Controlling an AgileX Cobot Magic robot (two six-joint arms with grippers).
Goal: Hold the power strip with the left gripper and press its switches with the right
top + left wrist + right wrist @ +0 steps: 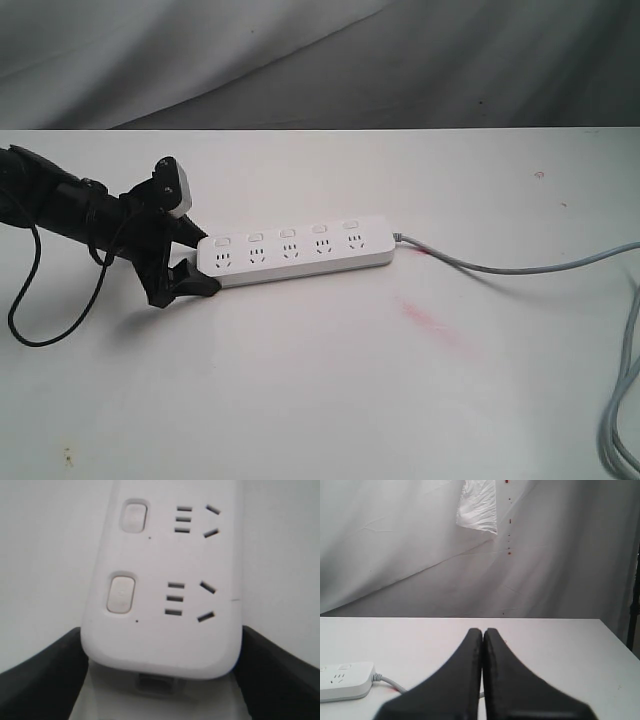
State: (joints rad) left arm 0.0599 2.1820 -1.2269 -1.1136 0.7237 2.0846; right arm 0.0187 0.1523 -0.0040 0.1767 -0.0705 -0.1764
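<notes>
Reaching in from the left edge of the exterior view on a slim black arm, with a thin black cable (38, 345) looping down onto the worktop (300, 400): the left hand (198, 260). Clamped on the left end of the power strip (295, 250), one finger on the far long edge, the other on the near long edge. Same grip in the left wrist view: left hand (160, 680) with a black finger (40, 675) against each side of the power strip (165, 580), rounded end seated between them.

Lying flat on the worktop left of centre, sockets up, running rightward and slightly away. Along the far edge, five switches (287, 233) in a row, nothing over them; two switches (121, 593) seen close in the left wrist view. Open worktop before the near edge, marked only by a pink smear (430, 325). Open worktop behind the far edge as well, up to the grey backdrop cloth (320, 60).

From the strip's right end, a grey cord (500, 265) trailing to the right edge, then curving down that side toward the near corner.

Seen only in its own wrist view: the right hand (483, 632), fingers pressed together, pointing across the worktop (560, 645). Well apart from the power strip (345, 680), the cord (387, 681) passing behind the fingers in that view.
</notes>
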